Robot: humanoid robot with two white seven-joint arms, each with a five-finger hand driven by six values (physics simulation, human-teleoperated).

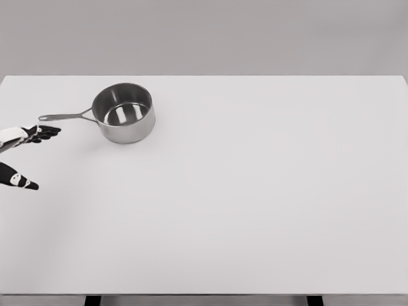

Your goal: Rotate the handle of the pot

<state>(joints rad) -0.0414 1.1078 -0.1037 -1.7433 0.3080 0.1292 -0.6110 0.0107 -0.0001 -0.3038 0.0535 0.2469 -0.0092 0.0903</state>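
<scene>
A steel pot (123, 113) stands upright on the white table (255, 191) at the back left. Its thin handle (64, 116) points left. My left hand (29, 156) shows at the left edge, in front of and just below the handle's tip, apart from it. Its fingers (43, 132) are spread and hold nothing, with the thumb (19, 180) lower down. The right arm is out of view.
The table's far edge runs just behind the pot. Two dark table legs (92, 299) show under the near edge.
</scene>
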